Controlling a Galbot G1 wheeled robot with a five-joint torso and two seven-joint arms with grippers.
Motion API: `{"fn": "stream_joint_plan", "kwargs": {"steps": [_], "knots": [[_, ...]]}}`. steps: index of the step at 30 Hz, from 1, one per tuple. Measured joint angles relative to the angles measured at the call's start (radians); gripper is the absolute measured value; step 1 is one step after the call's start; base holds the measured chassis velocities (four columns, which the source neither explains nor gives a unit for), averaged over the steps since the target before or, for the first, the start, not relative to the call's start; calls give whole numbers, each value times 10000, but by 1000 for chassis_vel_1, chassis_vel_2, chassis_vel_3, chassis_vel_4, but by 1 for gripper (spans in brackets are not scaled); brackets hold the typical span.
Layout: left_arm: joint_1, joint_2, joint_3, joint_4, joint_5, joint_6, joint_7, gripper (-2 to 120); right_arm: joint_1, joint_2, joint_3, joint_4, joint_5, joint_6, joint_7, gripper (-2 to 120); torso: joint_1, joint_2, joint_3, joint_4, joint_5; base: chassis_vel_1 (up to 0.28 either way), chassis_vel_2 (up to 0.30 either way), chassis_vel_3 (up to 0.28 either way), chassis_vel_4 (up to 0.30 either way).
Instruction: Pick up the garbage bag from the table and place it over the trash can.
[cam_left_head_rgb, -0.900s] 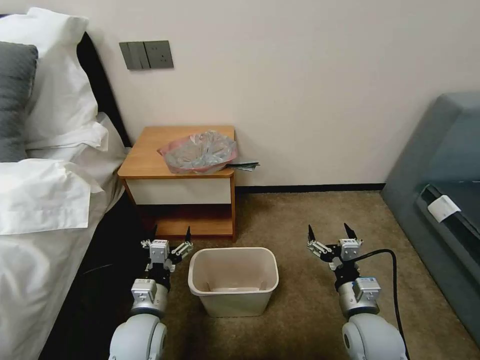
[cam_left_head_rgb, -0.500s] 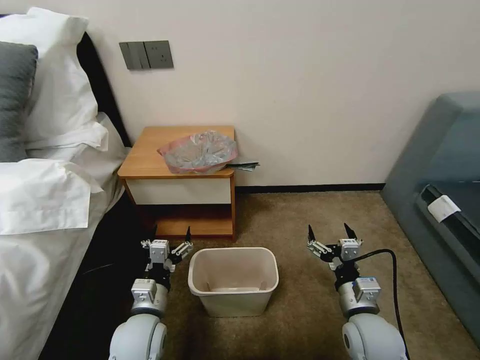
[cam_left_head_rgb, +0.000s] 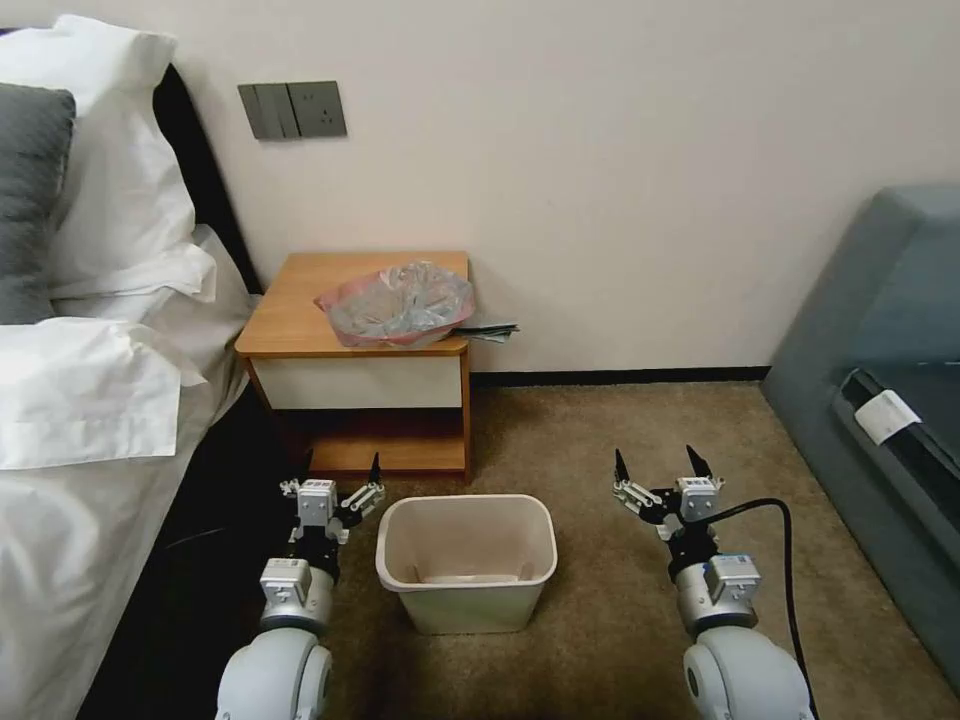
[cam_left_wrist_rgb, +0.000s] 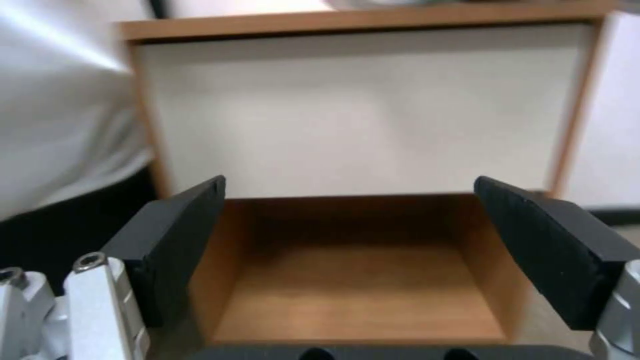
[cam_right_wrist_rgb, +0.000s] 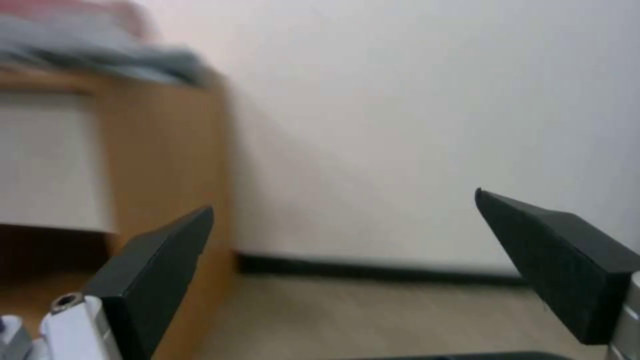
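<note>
Head view: the bag (cam_left_head_rgb: 397, 303) lies crumpled on the top of the table (cam_left_head_rgb: 290, 318), toward its right front corner, with its pinkish edge reaching the front lip. Some dark flat item (cam_left_head_rgb: 492, 329) sticks out past the table's right edge at the bag's front right side; what it is cannot be told.

The bin (cam_left_head_rgb: 466, 562) stands upright on the carpet (cam_left_head_rgb: 580, 440) in front of the table, apart from it, with its mouth uncovered.

Left gripper (cam_left_head_rgb: 340, 466) hangs low at the bin's left side, just beside its rim, fingers spread and holding nothing. It points toward the table's lower shelf. In the left wrist view the left gripper (cam_left_wrist_rgb: 350, 222) frames that shelf, with the white drawer front (cam_left_wrist_rgb: 353, 115) above it.

Right gripper (cam_left_head_rgb: 656, 463) hangs low to the right of the bin, a little apart from it, fingers spread and holding nothing. In the right wrist view the right gripper (cam_right_wrist_rgb: 343, 227) faces the wall (cam_right_wrist_rgb: 427, 110) and baseboard, with the table (cam_right_wrist_rgb: 167, 165) off to one side and the bag (cam_right_wrist_rgb: 100, 47) a blurred mass on its top.

The bag sits higher than both grippers and well beyond them, nearer the left gripper's line than the right's.
</note>
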Motion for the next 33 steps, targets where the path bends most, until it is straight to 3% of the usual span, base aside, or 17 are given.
{"fn": "stream_joint_plan", "kwargs": {"steps": [1,4,6,16,18,19,20,23,26,28,33], "knots": [[100,144,-328,138,-489,-435,26,95,50,-229,-198,-50,134,222,-23,100,0,0,0,0,3,0,0,0,0],[180,261,-592,256,-911,-803,54,95,31,-358,-360,-1,252,235,-5,100,0,0,0,-1,-1,0,0,0,0],[342,509,-1157,494,-1753,-1550,98,95,41,-403,-546,167,327,219,101,100,0,0,0,-5,3,0,0,0,0],[404,577,-1247,551,-2065,-1748,264,96,594,-271,-815,115,-353,624,544,100,0,0,0,-6,3,0,0,0,0],[514,633,-983,518,-2488,-1645,1092,96,951,-404,-1061,-52,-353,647,583,100,0,0,0,-6,2,0,0,0,0],[514,633,-983,518,-2488,-1645,1092,96,951,-404,-1061,-52,-353,647,583,100,0,0,0,-6,2,0,0,0,0],[593,677,-762,468,-2821,-1521,1781,96,1315,-572,-1311,-307,-549,661,543,100,1,0,0,-7,4,0,0,0,0],[636,697,-619,435,-2994,-1452,2205,97,1749,-741,-1564,-622,-896,711,534,100,0,0,0,-7,4,0,0,0,0],[601,684,-410,366,-2845,-1553,2438,97,2798,-1004,-1931,-1402,-1933,884,542,100,0,0,1,-7,6,0,0,0,0],[601,593,-371,338,-2692,-1658,2451,97,4312,-1146,-2014,-2569,-4649,1473,490,100,0,0,1,-4,5,0,0,0,0],[724,507,-422,289,-2620,-1753,2406,97,5544,-1481,-2145,-3476,-6571,1858,-295,100,1,0,1,-4,2,0,0,0,0]]}}
